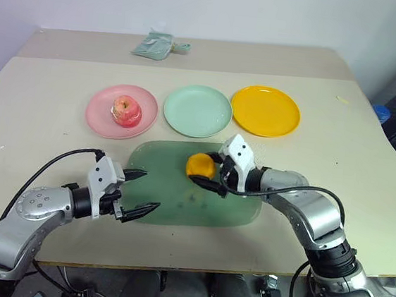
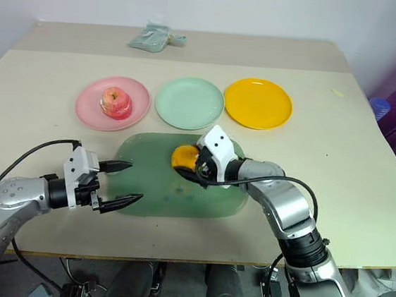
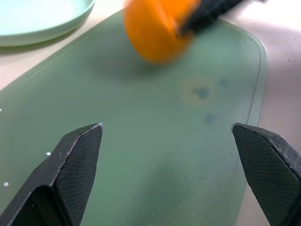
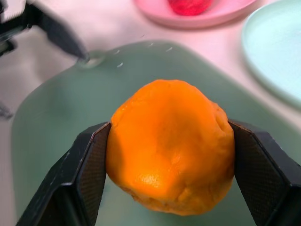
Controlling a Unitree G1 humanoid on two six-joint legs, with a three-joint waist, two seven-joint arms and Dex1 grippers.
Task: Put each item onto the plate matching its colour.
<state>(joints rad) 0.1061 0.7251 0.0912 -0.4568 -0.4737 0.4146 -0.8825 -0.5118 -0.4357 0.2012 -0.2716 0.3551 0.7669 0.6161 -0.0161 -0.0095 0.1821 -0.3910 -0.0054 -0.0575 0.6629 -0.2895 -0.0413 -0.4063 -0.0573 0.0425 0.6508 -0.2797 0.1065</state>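
An orange rounded fruit [image 1: 200, 165] is at the middle of the translucent green cutting board [image 1: 178, 207]. My right gripper [image 4: 169, 126] is shut on it, with a black pad pressed against each side. Whether the fruit rests on the board or hangs just above it I cannot tell. My left gripper [image 1: 150, 190] stands open over the board's left edge, pointing toward the fruit [image 3: 155, 30] with nothing between its fingers. A pink-red apple [image 1: 125, 110] sits on the pink plate [image 1: 98, 117]. The mint green plate [image 1: 197, 111] and the yellow-orange plate [image 1: 266, 111] are bare.
The three plates stand in a row behind the board. A pale green bundle [image 1: 154, 46] lies at the table's far edge. A blue object [image 1: 379, 112] shows past the table's right edge.
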